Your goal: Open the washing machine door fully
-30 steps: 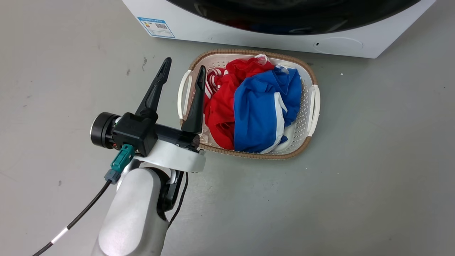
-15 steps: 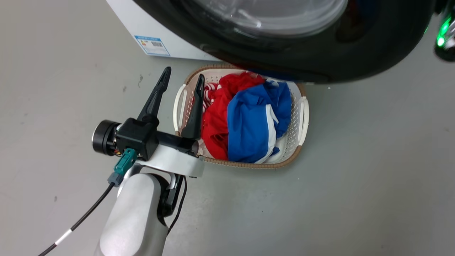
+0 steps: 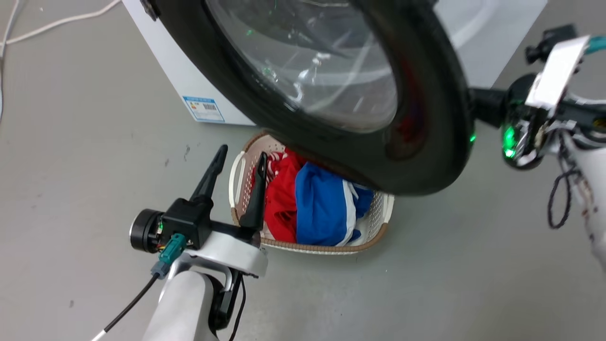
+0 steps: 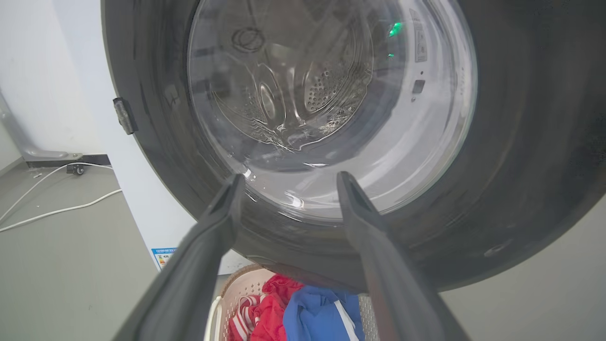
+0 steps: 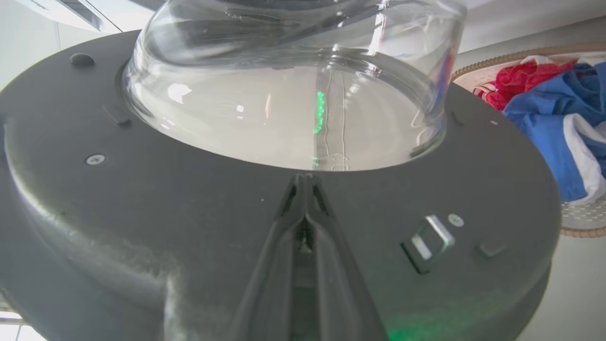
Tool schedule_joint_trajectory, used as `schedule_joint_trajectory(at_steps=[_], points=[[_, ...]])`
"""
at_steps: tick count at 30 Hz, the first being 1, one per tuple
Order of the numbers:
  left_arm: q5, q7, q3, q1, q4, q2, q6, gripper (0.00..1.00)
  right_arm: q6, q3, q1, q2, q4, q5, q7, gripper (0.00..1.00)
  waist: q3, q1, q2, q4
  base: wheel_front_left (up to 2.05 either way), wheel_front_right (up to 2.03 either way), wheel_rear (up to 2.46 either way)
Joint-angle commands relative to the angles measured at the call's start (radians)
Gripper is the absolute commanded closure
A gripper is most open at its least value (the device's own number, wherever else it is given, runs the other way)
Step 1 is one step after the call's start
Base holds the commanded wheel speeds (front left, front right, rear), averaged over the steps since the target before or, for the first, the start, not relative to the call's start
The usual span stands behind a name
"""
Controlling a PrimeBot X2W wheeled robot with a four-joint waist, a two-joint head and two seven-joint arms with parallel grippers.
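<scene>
The washing machine door [image 3: 426, 118] is a wide glossy black ring around a clear glass bowl [image 3: 307, 61]. It stands swung partly out from the white machine [image 3: 156, 66], hanging over the laundry basket. In the right wrist view my right gripper [image 5: 305, 182] is shut, its fingers lying flat against the door's inner black face [image 5: 142, 203] just below the glass bowl [image 5: 293, 94]. The right wrist [image 3: 521, 118] shows behind the door's free edge. My left gripper [image 3: 239, 163] is open with nothing in it, low in front of the door's outer face [image 4: 521, 142], apart from it.
A white laundry basket [image 3: 235, 170] with a brown rim sits on the grey floor under the door, holding red [image 3: 279, 203] and blue clothes [image 3: 322, 208]. White cables [image 3: 61, 21] lie on the floor left of the machine. Open floor lies to the front and right.
The door has swung out from flush with the machine to well over the basket. My right wrist has come into the head view. The camera has shifted; the left arm has kept its pose.
</scene>
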Motion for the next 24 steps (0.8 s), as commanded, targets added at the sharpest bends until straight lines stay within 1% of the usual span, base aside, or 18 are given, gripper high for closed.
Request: schedule_joint_trajectory(at_steps=[1,9,14,24], points=[[0.007,-0.003,0.000,0.018,0.008,0.000,-0.005,0.00,0.000,0.011,0.047,0.014,-0.027,0.009,0.007,1.00,-0.034,0.0000,0.0000,-0.006,0.00,0.00,0.00],[-0.006,-0.003,0.006,0.067,0.027,0.000,-0.012,0.00,0.000,0.067,0.205,0.073,-0.182,0.024,-0.002,1.00,-0.097,0.0000,0.0000,-0.007,0.00,0.00,0.00],[-0.015,-0.003,0.017,0.085,0.026,0.000,-0.009,0.00,0.000,0.104,0.268,0.103,-0.266,0.032,-0.017,1.00,-0.120,0.0000,0.0000,-0.008,0.00,0.00,0.00],[-0.025,-0.003,0.030,0.106,0.025,0.000,-0.009,0.00,0.000,0.178,0.349,0.152,-0.369,0.017,-0.097,1.00,-0.141,0.0000,0.0000,-0.017,0.00,0.00,0.00]])
